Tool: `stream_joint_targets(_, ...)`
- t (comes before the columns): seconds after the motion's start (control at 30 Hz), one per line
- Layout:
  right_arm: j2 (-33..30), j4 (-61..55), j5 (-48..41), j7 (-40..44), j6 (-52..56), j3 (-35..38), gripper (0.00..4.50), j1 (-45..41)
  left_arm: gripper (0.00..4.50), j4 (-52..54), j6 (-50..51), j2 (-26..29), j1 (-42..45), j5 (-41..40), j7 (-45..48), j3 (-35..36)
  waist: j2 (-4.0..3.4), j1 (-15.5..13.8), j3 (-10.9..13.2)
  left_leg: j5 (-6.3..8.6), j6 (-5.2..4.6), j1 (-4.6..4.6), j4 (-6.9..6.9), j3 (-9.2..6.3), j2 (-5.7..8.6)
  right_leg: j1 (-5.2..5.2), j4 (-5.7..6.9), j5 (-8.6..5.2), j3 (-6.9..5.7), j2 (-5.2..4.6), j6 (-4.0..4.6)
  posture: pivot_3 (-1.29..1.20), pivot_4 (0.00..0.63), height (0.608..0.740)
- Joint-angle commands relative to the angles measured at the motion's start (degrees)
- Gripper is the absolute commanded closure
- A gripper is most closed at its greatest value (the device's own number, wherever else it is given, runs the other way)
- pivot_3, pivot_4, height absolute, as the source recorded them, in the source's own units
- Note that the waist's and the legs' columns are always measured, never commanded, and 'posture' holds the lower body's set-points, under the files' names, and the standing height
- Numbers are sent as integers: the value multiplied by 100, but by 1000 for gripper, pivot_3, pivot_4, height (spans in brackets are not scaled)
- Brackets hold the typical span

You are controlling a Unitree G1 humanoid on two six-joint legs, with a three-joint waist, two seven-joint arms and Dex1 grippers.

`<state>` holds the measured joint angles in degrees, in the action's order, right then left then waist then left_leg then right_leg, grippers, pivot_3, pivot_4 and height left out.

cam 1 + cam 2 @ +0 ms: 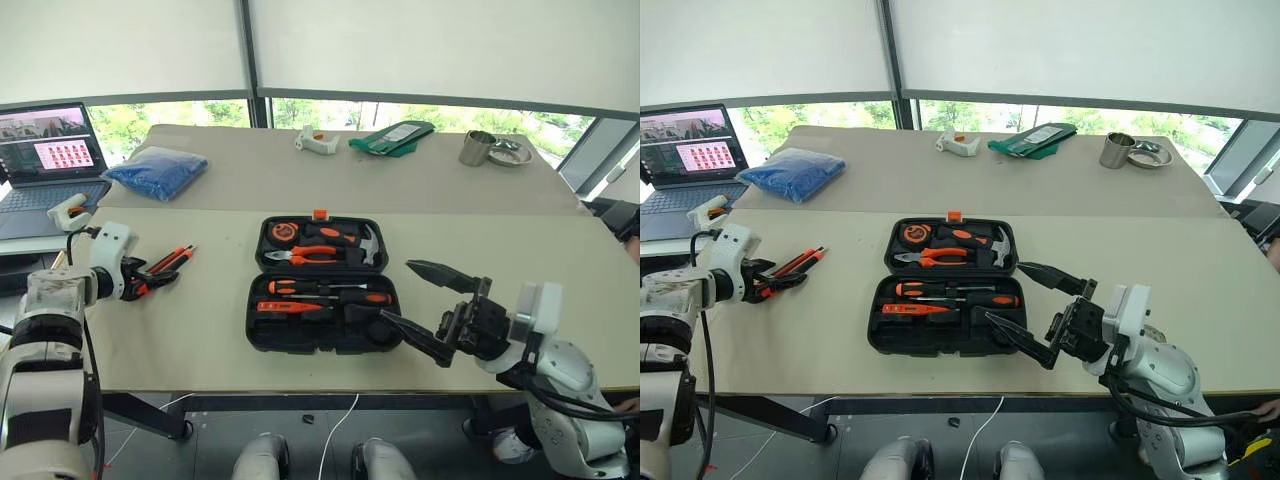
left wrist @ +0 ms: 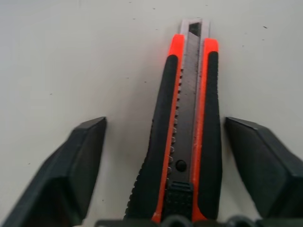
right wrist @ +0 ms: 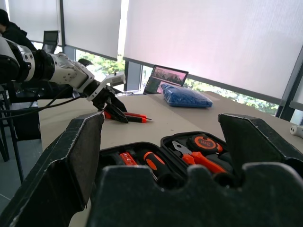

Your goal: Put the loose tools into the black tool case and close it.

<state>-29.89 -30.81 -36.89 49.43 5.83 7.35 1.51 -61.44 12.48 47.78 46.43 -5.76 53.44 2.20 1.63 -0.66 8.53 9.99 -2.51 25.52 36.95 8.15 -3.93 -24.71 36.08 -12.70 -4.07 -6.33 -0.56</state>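
The right claw (image 1: pixel 1028 312), its two fingers spread wide and empty, hovers just beside the near right corner of the black tool case (image 1: pixel 940 285) lying open on the bench (image 1: pixel 1140 250), while the left claw (image 2: pixel 180 156), fingers apart, straddles the utility knife (image 2: pixel 187 137)

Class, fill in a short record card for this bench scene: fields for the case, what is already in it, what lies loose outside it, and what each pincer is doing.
case: black tool case lies open on the table
in case: two screwdrivers, pliers, hammer, tape measure
loose: utility knife on the table, left of the case
left pincer: open, fingers either side of the utility knife, not gripping it
right pincer: open, holds nothing, hovers at the case's right edge
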Motion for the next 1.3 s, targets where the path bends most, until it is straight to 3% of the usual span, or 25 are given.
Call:
stream_joint_targets(0.03, -97, -240, -84, -52, 37, 118, 0, -63, 1947, -305, -305, 19, 105, 51, 278, 90, 0, 0, 0, 0, 0, 0, 1, 0, 1, 1, 0, 0, 0, -1, 0, 0, 150, 740)
stream_joint_targets(0.1, -165, -197, -63, 47, 6, 136, 0, -74, 2795, -273, -664, 14, 94, -77, 671, 203, 0, 1, 0, 0, -1, 0, 4, 0, 1, 2, 0, 1, 0, -2, -3, 0, 150, 740)
stream_joint_targets(0.13, -218, -171, -71, 112, -6, 163, 0, -71, 2889, -158, -816, 19, 80, -128, 1021, 198, 1, 1, 1, 0, -1, 0, 4, 0, 2, 3, 0, 2, 0, -3, -2, 0, 150, 740)
stream_joint_targets(0.23, -410, -85, -193, 287, -6, 354, 0, -34, 2887, 547, -842, 5, 106, -453, 2251, 187, 19, -28, 11, 0, -1, 7, 7, 0, 3, 1, 0, 9, -2, -3, 9, 0, 150, 740)
stream_joint_targets(0.37, -792, 201, -95, 774, -163, 703, 0, 225, 2887, 2743, -149, -57, -288, -845, 3451, -286, 32, -55, 18, 0, -5, 36, 33, -10, 0, -6, -1, 17, -10, -3, 28, 0, 150, 740)
stream_joint_targets(0.5, -927, 563, -19, 1135, -427, 1082, 0, 585, 2887, 4816, 725, -44, -906, -921, 3447, -791, 30, -12, 18, -2, -60, 42, 61, -10, 5, 7, 0, 18, -2, -10, 7, 0, 150, 740)
stream_joint_targets(0.7, -1039, 788, -84, 1371, -371, 1332, 0, 1026, 2887, 6555, 1751, -413, -1282, -718, 2674, -1496, 26, -4, 20, 1, -63, 27, 79, -16, -3, 23, 10, -11, 0, 1, -24, 0, 150, 740)
stream_joint_targets(0.93, -999, 811, -27, 1519, -454, 1352, 0, 1324, 2887, 6694, 1866, -864, -1040, -302, 2005, -2043, 24, -12, 21, 19, -32, 3, 84, -19, 1, 44, 8, -5, 9, -2, -22, 0, 150, 740)
stream_joint_targets(1.3, -1046, 926, 69, 1791, -707, 1455, 0, 1510, 2887, 6521, 1314, -912, -895, 24, 2199, -2589, 22, -16, 22, 19, -33, 4, 84, -19, 2, 44, 5, -5, 13, -1, -22, 0, 150, 740)
